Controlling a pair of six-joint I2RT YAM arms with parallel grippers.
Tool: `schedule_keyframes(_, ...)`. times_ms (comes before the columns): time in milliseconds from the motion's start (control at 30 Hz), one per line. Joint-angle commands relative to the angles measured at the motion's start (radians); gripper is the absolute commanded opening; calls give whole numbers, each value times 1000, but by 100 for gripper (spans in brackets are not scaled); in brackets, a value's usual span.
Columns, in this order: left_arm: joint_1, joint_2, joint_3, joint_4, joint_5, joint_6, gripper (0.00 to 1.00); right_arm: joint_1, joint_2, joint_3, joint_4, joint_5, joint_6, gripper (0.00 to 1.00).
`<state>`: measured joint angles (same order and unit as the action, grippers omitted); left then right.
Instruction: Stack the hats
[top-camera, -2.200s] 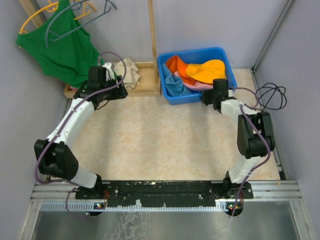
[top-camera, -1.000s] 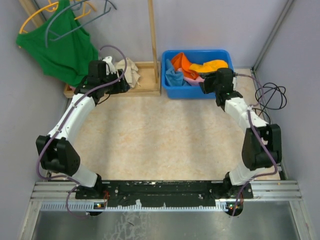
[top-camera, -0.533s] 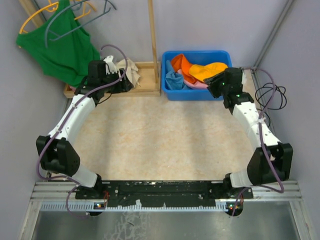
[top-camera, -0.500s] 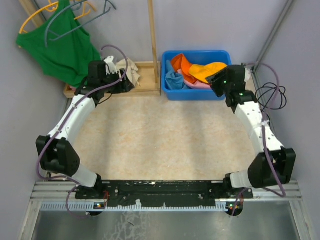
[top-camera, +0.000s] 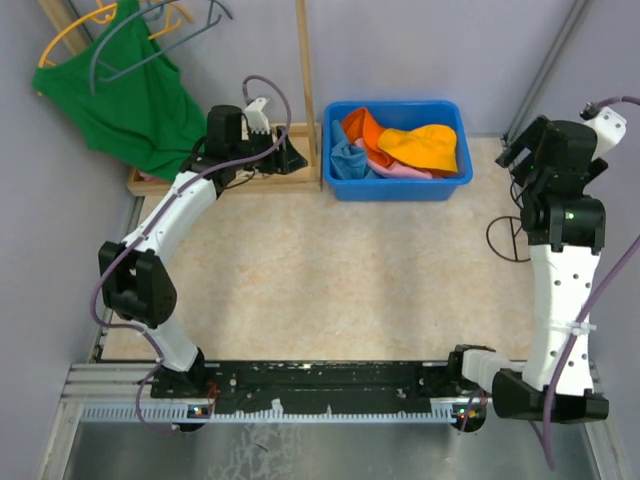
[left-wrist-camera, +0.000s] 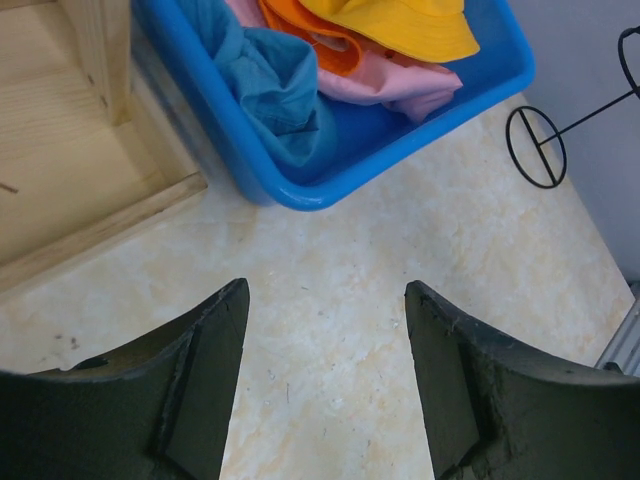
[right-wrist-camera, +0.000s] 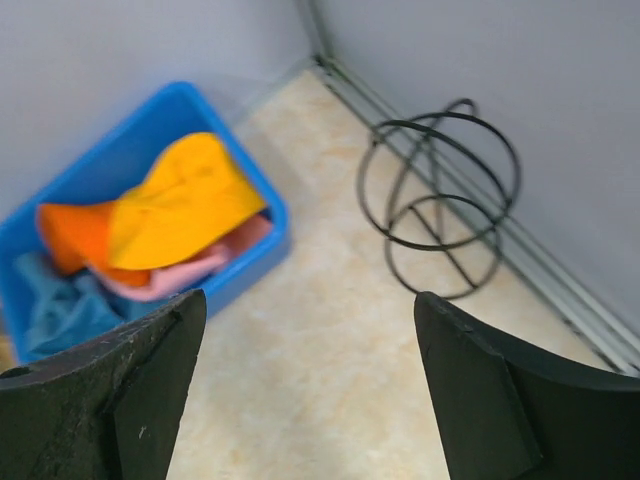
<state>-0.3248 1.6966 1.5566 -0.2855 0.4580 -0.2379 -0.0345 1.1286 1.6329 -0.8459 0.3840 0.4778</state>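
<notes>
**Q.** Left gripper (left-wrist-camera: 325, 300): how did its fingers stand, and what lay ahead of them?
**A.** They were spread wide with nothing between them, and only bare table (left-wrist-camera: 400, 260) lay below. Directly ahead was the blue bin (left-wrist-camera: 300, 190), its near wall running obliquely across the wrist view, just beyond the fingertips. All four hats lay inside it.

**Q.** In what order, going outward from that claw?
**A.** Nearest was the light blue hat (left-wrist-camera: 265, 90), crumpled against the bin's left end. Beyond it the pink hat (left-wrist-camera: 390, 85) lay low in the bin, with the bright orange hat (left-wrist-camera: 300, 40) over it. The yellow-orange hat (left-wrist-camera: 400, 22) lay uppermost.

**Q.** And the right gripper (right-wrist-camera: 305, 305)?
**A.** It was likewise parted and empty. It was raised beside the right wall, well apart from the bin, with a black wire stand (right-wrist-camera: 440, 200) on the table near it.

**Q.** Which arm was nearer, then?
**A.** The left, judging by the overhead view: its claw was just beside the bin's left end.

**Q.** And the axes?
**A.** The bin's long axis ran left to right, parallel to the far wall. The yellow-orange hat lay along that same axis, its brim spread toward the right end. Which way its crown faced could not be told. A reach from the left would probably meet the light blue hat first.
</notes>
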Motion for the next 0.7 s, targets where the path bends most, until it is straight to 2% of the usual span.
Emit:
schedule_keyframes(0,-6,62,73,45,104,-11,71,-130,37,45,-136,15,-118,85)
schedule_keyframes(100,-8,89,74,64,140,-15,72,-172,62,58,-145,-2,-122,86)
schedule_keyframes(333,-8,124,71,65,181,-4,73,-328,171,81,-121,-188,-37,85)
schedule_keyframes(533,-4,134,71,32,150,57,73,-355,312,196,-147,-201,-63,79)
schedule_keyframes(667,5,147,58,40,150,68,74,-377,382,240,-160,-265,-41,77)
